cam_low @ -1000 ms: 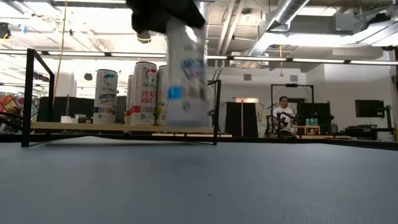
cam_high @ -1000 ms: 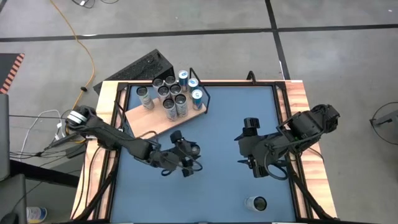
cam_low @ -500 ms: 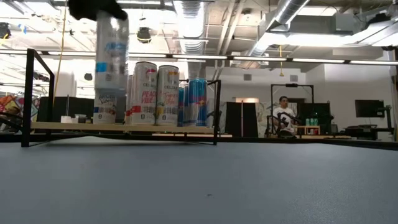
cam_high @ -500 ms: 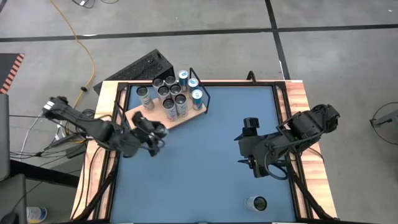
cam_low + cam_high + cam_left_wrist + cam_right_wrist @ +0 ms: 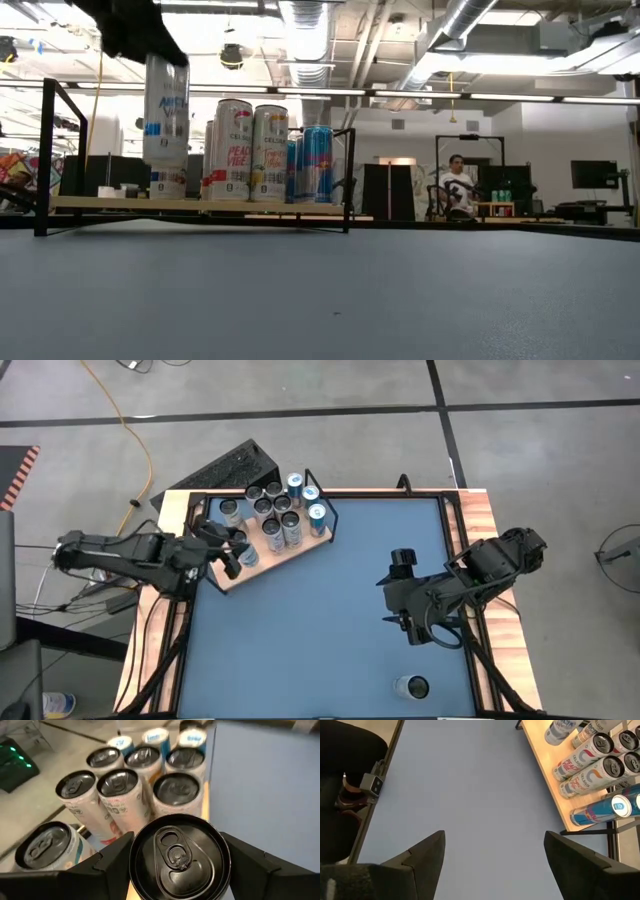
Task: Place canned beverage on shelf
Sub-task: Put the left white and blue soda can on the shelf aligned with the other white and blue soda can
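Observation:
The shelf is a pale-wood board (image 5: 222, 576) with a black wire frame (image 5: 331, 510) at the table's far left. Several cans (image 5: 275, 510) stand on it. My left gripper (image 5: 238, 556) is shut on a white canned beverage (image 5: 165, 110) above the board's near-left part. The can's dark top shows in the left wrist view (image 5: 180, 857). My right gripper (image 5: 405, 625) is open and empty over the table's right half; its fingers show apart in its wrist view (image 5: 492, 860). The shelf also shows there (image 5: 545, 775). My left gripper pinches the can's side wall just below the top rim (image 5: 136, 866) between its two fingers (image 5: 107, 867), one on each side. The fingers come from above, slanting in from the table's left. The can hangs nearly upright, its bottom (image 5: 165, 160) clear of the board.
Another can (image 5: 411, 687) stands on the blue tabletop near the front right. Wooden rails (image 5: 490, 560) and black frame bars edge the table. The standing cans (image 5: 120, 790) crowd the board's far part; bare board (image 5: 230, 570) lies near its near-left corner.
My left gripper has carried the can from the table's middle toward the left and far edges, to above the shelf's near-left part. The can has stayed lifted in the shut fingers and hangs nearly upright.

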Robot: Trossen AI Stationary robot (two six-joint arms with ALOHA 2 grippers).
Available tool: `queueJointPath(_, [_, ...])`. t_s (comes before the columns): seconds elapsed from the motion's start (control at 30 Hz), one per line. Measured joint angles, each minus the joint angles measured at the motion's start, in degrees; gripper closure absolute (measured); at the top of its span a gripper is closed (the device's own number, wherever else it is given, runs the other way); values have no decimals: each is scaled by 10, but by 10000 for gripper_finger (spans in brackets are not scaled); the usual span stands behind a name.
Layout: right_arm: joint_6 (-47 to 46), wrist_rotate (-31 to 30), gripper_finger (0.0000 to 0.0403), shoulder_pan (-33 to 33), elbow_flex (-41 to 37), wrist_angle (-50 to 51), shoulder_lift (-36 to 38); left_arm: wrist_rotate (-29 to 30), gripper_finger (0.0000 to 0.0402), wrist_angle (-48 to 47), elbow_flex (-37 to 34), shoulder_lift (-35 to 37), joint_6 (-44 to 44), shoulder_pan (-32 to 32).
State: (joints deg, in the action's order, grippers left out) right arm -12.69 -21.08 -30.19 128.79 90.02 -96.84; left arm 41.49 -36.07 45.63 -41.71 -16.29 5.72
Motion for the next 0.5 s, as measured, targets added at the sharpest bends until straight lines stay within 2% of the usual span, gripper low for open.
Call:
queueJointPath(0.33, [7,0,81,0,0,0,0,-161,165,6,0,-12,120,-151])
queueJointPath(0.5, [6,0,81,-2,0,0,0,-221,165,100,-36,20,174,-191])
